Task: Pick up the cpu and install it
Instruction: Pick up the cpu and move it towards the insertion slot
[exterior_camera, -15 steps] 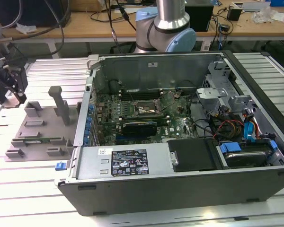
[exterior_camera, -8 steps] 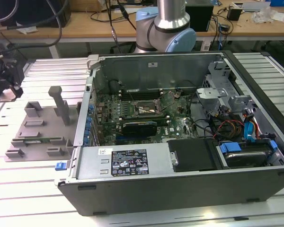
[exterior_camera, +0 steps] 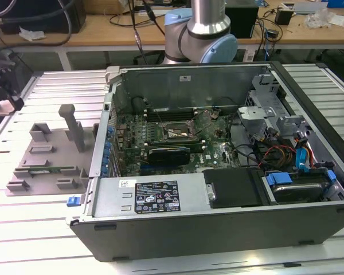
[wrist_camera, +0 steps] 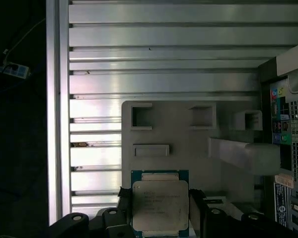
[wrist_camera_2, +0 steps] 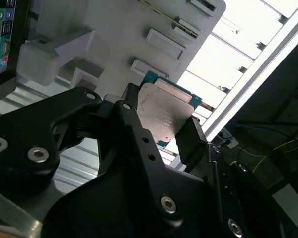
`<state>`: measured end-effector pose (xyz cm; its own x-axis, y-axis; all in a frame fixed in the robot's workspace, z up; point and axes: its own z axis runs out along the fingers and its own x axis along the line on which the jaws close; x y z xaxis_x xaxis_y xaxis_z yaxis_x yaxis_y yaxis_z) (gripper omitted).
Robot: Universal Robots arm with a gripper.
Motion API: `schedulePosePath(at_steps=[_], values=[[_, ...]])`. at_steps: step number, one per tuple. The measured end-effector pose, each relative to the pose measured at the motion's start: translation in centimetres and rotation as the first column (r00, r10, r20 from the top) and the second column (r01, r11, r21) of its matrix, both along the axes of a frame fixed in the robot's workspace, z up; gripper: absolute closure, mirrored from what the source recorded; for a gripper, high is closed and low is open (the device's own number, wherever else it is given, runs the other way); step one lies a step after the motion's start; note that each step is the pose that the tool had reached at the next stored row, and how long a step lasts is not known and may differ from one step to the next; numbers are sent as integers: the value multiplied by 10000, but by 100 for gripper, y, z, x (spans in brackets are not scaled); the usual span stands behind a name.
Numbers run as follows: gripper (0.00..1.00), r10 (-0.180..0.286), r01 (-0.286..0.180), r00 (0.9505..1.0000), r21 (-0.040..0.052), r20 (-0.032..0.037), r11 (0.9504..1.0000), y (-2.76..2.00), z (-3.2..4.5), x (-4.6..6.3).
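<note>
In both wrist views the cpu [wrist_camera: 160, 204] [wrist_camera_2: 166, 115], a flat square chip with a silver-grey metal top and a green-blue edge, sits between two black fingers. My gripper [wrist_camera: 160, 208] [wrist_camera_2: 162, 122] is shut on it, one finger on each of two opposite sides. It hangs in the air over the grey plastic fixture tray [wrist_camera: 188, 131] [wrist_camera_2: 114, 29]. In the exterior view that tray [exterior_camera: 40, 154] lies on the slatted table at the exterior view's left, beside the open computer case [exterior_camera: 218, 200]. The black motherboard socket [exterior_camera: 173, 133] with its metal frame lies inside the case.
The arm's grey and blue joint [exterior_camera: 202, 34] stands behind the case. The case holds a power supply [exterior_camera: 155, 197], drive bays and cables [exterior_camera: 286, 154] at the exterior view's right. The tray has raised posts [exterior_camera: 74, 126]. The case's rear panel [wrist_camera: 288, 144] stands close to the tray.
</note>
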<state>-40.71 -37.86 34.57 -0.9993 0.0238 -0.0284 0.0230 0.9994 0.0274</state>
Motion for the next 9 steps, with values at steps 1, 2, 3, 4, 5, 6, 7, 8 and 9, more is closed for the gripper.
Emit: schedulePosePath(at_steps=[1, 2, 3, 4, 5, 6, 7, 8, 9], values=[[45, 0, 0, 10000, 0, 0, 10000, 0, 41, 0], [45, 0, 0, 10000, -1, 0, 10000, 1, 80, 0], [45, 0, 0, 10000, -1, 0, 10000, 1, 111, 0], [45, 0, 0, 10000, 0, 0, 10000, 1, 137, 0], [45, 0, 0, 10000, 0, 0, 10000, 1, 168, 0], [45, 0, 0, 10000, -1, 0, 10000, 1, 186, 0], [45, 0, 0, 10000, 0, 0, 10000, 1, 218, 0], [45, 0, 0, 10000, -1, -1, 10000, 1, 263, 0], [45, 1, -1, 10000, 0, 0, 10000, 2, 313, 0]])
